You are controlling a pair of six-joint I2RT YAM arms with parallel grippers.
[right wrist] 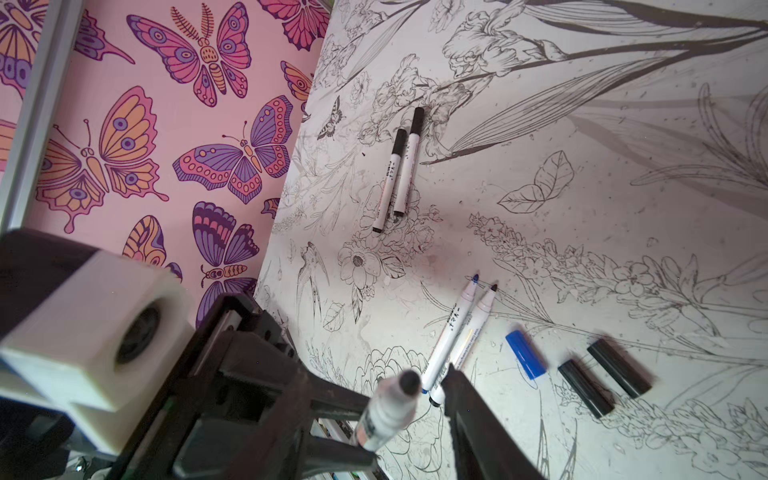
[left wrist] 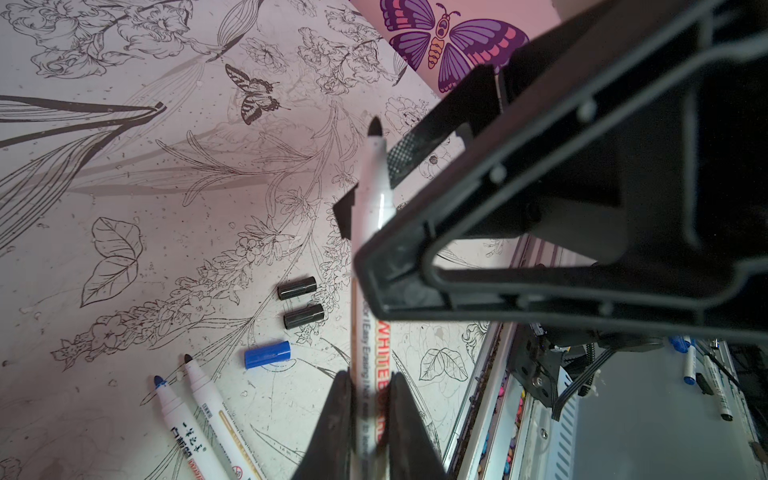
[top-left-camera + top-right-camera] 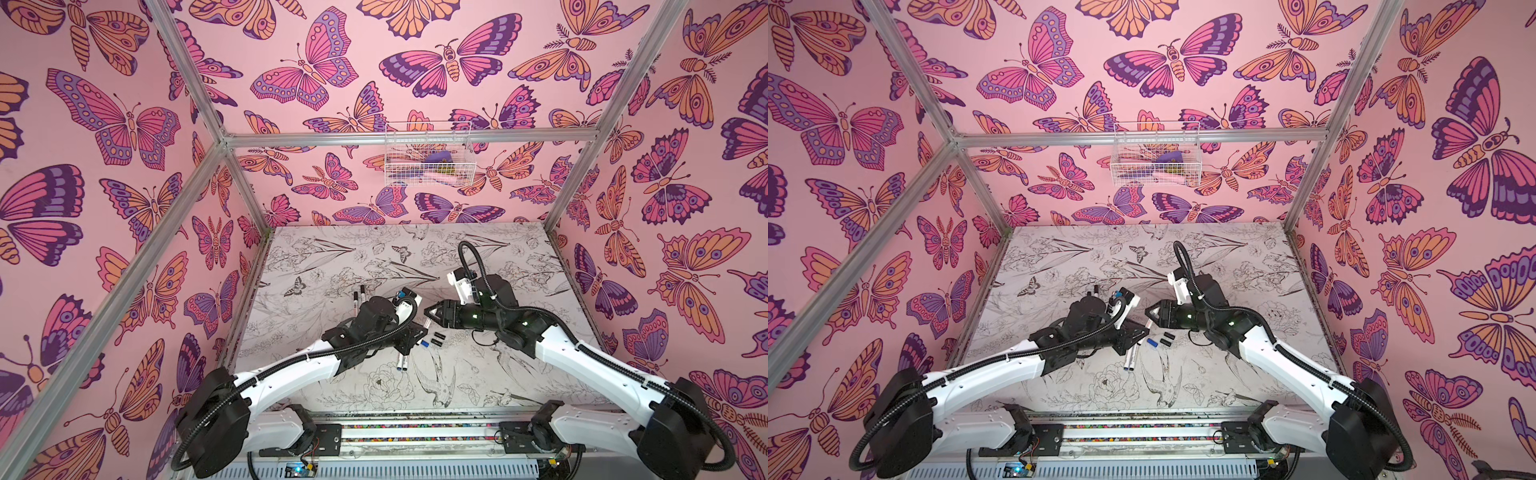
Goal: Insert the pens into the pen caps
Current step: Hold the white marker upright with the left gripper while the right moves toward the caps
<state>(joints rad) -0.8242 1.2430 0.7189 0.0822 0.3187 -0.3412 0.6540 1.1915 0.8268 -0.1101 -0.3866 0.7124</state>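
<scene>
left fingers (image 2: 332, 424) hold pen (image 2: 372, 195), tip aimed between right fingers (image 1: 469, 409).

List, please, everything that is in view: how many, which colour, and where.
capped pens: 2, white with black caps, side by side, left part of table
bare pens: 2, white, one blue tip and one black tip, side by side, nearer the front
held pen: 1, white, black tip, in left hand
blue cap: 1, blue, loose, mid-table
black caps: 2, black, loose, beside blue cap
basket: 1, white wire, on back wall
table: 1, white, flower drawings
walls: pink, butterflies
left hand: shut on held pen
right hand: open around held pen's tip end
</scene>
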